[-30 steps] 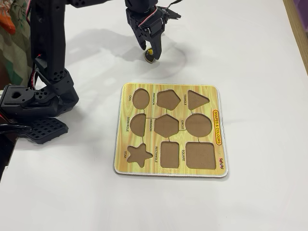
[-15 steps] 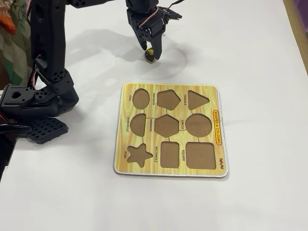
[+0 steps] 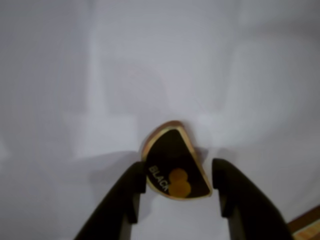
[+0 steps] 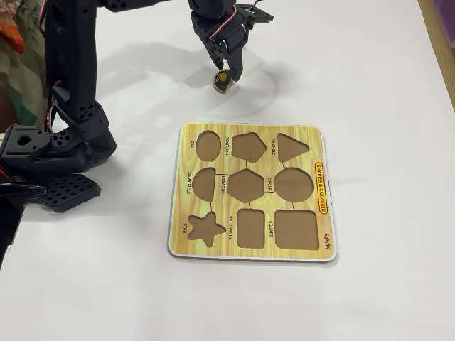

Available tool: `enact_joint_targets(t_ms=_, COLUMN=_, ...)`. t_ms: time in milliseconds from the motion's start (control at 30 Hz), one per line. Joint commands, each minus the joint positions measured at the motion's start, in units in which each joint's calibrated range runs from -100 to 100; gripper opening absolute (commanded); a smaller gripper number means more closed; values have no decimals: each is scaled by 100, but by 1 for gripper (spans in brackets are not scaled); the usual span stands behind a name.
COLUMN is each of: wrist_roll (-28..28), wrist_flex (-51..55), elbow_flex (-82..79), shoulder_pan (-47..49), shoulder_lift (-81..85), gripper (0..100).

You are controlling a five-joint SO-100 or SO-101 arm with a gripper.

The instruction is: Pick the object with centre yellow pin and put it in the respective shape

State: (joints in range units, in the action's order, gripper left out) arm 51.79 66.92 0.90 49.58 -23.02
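The arm reaches down, tool (image 3: 177,192) spread around a black semicircle piece (image 3: 172,160) with a yellow pin (image 3: 178,182).

Beyond the far edge of the shape board (image 4: 252,193), the gripper (image 4: 226,73) hangs over a small black piece (image 4: 222,84) on the white table (image 4: 370,85).

Black semicircle piece (image 3: 175,162) with a yellow centre pin sits tilted, apart from the wooden shape board (image 4: 252,192), whose cutouts are empty.
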Motion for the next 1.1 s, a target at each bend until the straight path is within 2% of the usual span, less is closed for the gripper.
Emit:
enact_joint_targets(t_ms=0, wrist_roll=-23, wrist_flex=-55, elbow_flex=36, shoulder_pan=-104, shoulder_lift=311, gripper=15)
enact_joint_targets(t_ms=733, wrist_roll=-28, wrist_flex=84, elbow_flex=-432, shoulder_pan=-7, shoulder_lift=394, gripper=14)
enact_joint_targets(t_ms=1067, wrist_roll=-12, wrist_flex=-11, elbow_flex=-1313, shoulder_pan=-95, shoulder_lift=1273, gripper=15)
